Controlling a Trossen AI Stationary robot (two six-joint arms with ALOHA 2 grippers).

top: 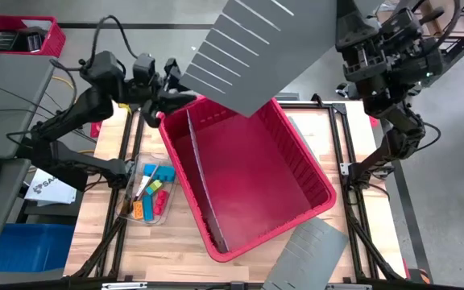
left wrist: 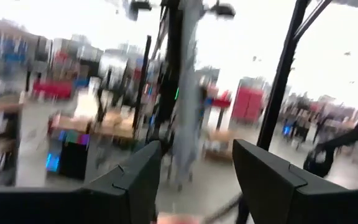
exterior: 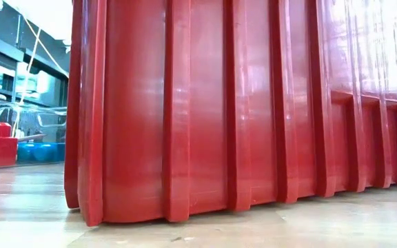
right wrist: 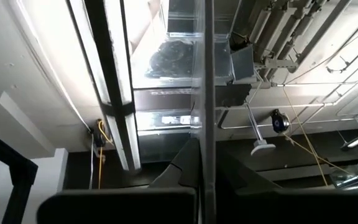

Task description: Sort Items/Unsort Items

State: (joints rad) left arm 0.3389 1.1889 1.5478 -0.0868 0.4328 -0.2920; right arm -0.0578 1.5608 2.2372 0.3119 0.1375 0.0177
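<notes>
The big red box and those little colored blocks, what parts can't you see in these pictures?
- High view: a gray panel covers the red bin's back corner.
- Low view: the bin's wall fills the picture, so its inside is hidden.
- High view: the items in the clear tray are too small to count.

- A large red ribbed plastic bin (top: 248, 173) stood askew on the pale wooden worktop (top: 103, 242); an inner divider wall (top: 196, 173) split it into a narrow and a wide compartment.
- In the low view the bin's ribbed wall (exterior: 240, 103) filled most of the frame.
- A clear shallow plastic tray (top: 166, 211) lay just beside the bin's left wall.
- A grey slotted panel (top: 256, 48) hung over the bin's far end.
- A second grey slotted panel (top: 308, 254) lay at the bin's near right corner.
- A small red crate (top: 18, 36) sat well apart, off the worktop's far left.
- A blue box (top: 31, 242) sat below the worktop's left edge.
</notes>
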